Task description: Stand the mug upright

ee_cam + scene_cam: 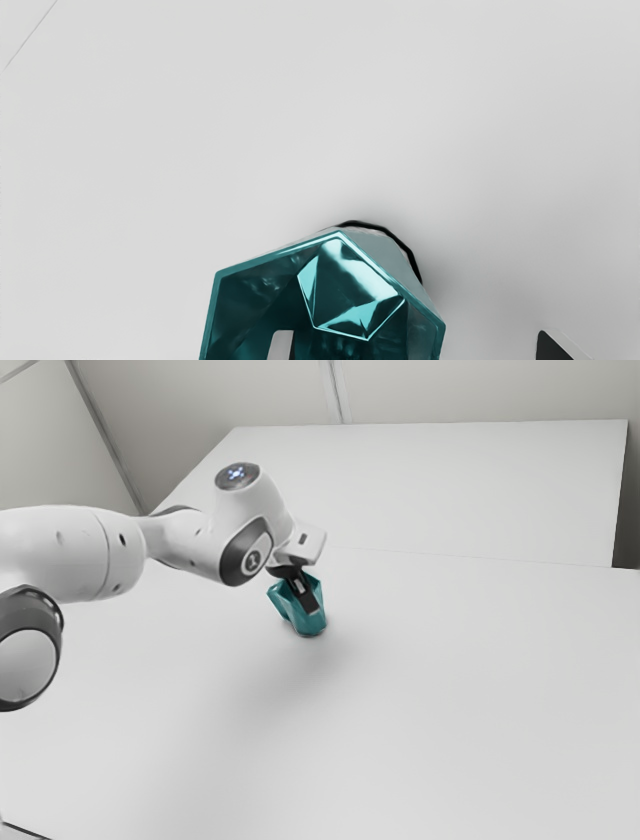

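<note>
The tool (307, 600) is down at the mug (284, 602), with its 2 fingers (281, 347) parted by a wide gap and closed on nothing. In the wrist view, 1 fingertip lies over the mug's mouth, inside the outline of the rim (216, 300), while the other is outside the mug, well apart from its wall, over the counter (450, 690). A stretch of the rim runs between the 2 fingertips. I cannot tell how deep the first fingertip reaches, or whether it touches the inner wall.

The mug is glossy teal with flat, angular facets. It sits on the counter below the hand, its mouth facing the wrist camera and bright facets showing inside. A dark curved edge (412, 257) shows past the rim, down at the mug's base. In the exterior view, the base is toward the counter, and the body spreads upward and toward the exterior view's left; part of it is behind the tool, so I cannot tell whether it is fully upright or leaning.

The white arm (75, 555) comes in from the exterior view's left and bends down to the mug. A thin seam crosses the pale counter beyond it, and a pale wall (480, 390) rises behind.
</note>
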